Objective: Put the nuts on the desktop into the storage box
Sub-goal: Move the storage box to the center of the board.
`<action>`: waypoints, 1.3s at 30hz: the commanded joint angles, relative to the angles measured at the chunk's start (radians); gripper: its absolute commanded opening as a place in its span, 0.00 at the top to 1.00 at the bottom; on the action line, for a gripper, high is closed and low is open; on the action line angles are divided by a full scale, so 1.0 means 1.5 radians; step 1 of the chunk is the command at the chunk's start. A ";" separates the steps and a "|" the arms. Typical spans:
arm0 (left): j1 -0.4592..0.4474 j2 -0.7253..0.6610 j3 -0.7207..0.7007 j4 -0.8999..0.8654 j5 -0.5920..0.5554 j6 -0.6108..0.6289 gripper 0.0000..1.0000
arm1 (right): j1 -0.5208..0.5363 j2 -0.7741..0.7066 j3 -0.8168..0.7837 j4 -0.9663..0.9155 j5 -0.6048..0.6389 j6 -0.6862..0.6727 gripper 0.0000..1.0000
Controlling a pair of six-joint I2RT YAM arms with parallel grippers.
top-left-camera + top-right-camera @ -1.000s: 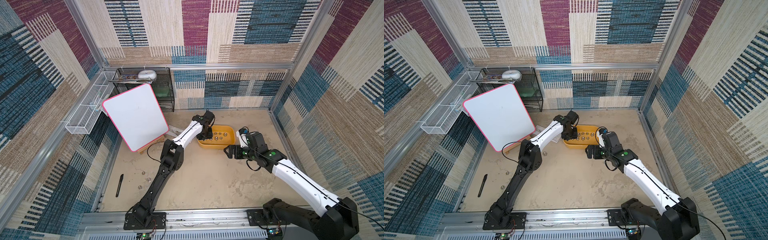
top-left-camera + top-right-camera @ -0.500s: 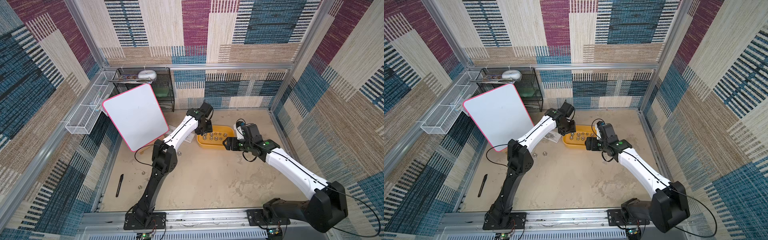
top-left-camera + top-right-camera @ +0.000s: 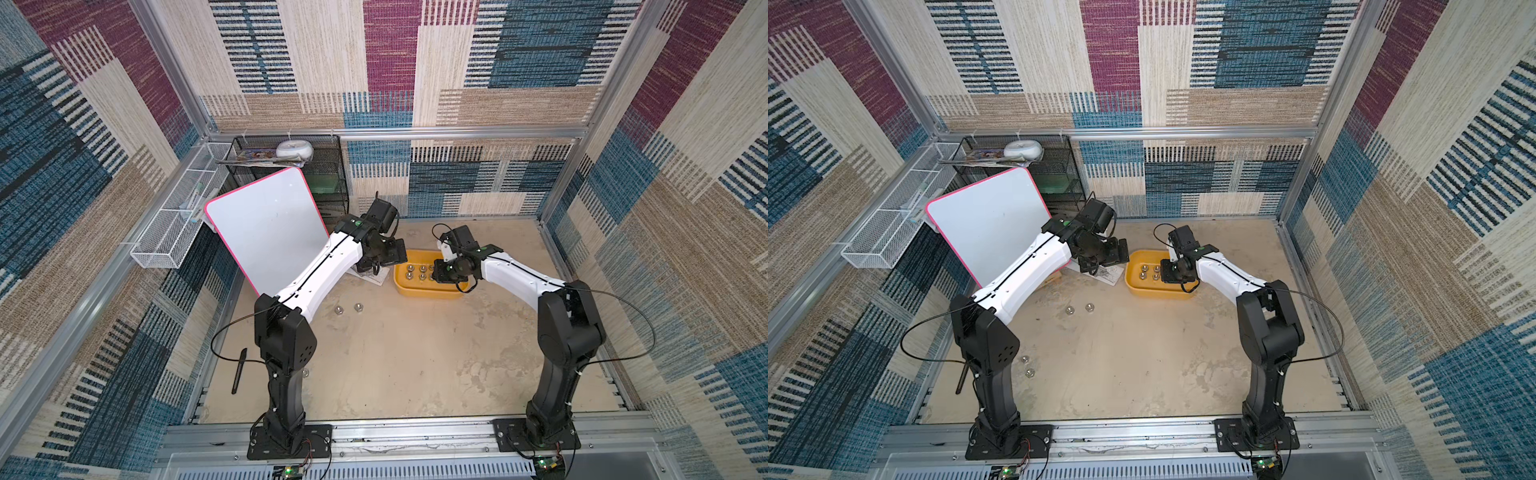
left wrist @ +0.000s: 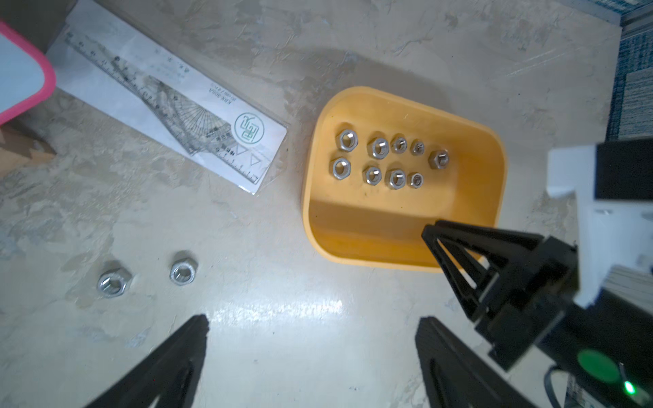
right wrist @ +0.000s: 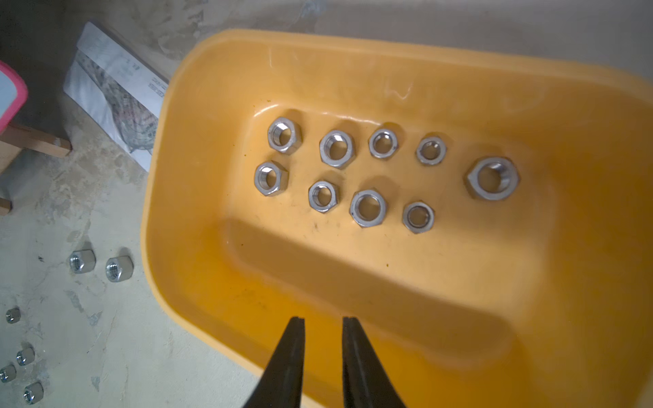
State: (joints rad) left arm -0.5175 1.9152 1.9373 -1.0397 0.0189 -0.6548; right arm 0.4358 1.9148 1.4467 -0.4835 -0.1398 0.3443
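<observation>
While nine nuts lie in the yellow tray, two more nuts sit on the desktop near it; left gripper wide open near the tray, right gripper closed, empty, above its edge

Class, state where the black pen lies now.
In both top views the black pen lies on the desktop by the left wall, beside the left arm's lower link.

Mustard-yellow storage box; shiny silver nuts; sandy-beige desktop, mottled with grey stains. At the desktop's far left corner: white board edged in pink, black mesh shelf. Along its left edge: white wire basket. Wall panels: woven blue, maroon and beige patches, some striped.
</observation>
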 commanded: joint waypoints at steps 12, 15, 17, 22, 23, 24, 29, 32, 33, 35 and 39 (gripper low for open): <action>0.059 -0.181 -0.220 0.047 -0.011 -0.007 0.00 | 0.069 0.060 -0.004 -0.030 -0.032 -0.023 0.74; 0.066 -0.210 -0.248 0.048 -0.013 -0.006 0.00 | 0.088 0.032 -0.048 -0.018 -0.035 -0.001 0.74; 0.070 -0.228 -0.266 0.050 -0.014 -0.007 0.00 | 0.104 0.010 -0.082 -0.008 -0.037 0.020 0.74; 0.073 -0.266 -0.307 0.053 -0.014 -0.005 0.00 | 0.160 -0.043 -0.158 0.013 -0.034 0.078 0.73; 0.073 -0.276 -0.317 0.054 -0.015 -0.003 0.00 | 0.174 -0.053 -0.172 0.018 -0.031 0.092 0.73; 0.073 -0.285 -0.326 0.055 -0.017 -0.003 0.00 | 0.186 -0.061 -0.183 0.022 -0.029 0.105 0.73; 0.073 -0.334 -0.377 0.056 -0.013 0.004 0.00 | 0.256 -0.089 -0.224 0.041 -0.015 0.177 0.73; 0.073 -0.362 -0.400 0.056 -0.004 0.007 0.00 | 0.294 -0.101 -0.241 0.050 0.001 0.218 0.73; 0.073 -0.372 -0.409 0.056 -0.001 0.008 0.00 | 0.306 -0.105 -0.247 0.054 0.005 0.232 0.73; 0.074 -0.392 -0.426 0.056 0.004 0.010 0.00 | 0.329 -0.110 -0.253 0.059 0.017 0.256 0.73; 0.073 -0.435 -0.460 0.055 0.013 0.006 0.00 | 0.359 -0.112 -0.243 0.051 0.047 0.281 0.73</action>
State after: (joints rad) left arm -0.4084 1.2911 1.2675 -0.9577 0.0257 -0.6506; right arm 0.9607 1.7554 1.0725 -0.4023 -0.1215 0.7055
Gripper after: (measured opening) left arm 0.997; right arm 0.270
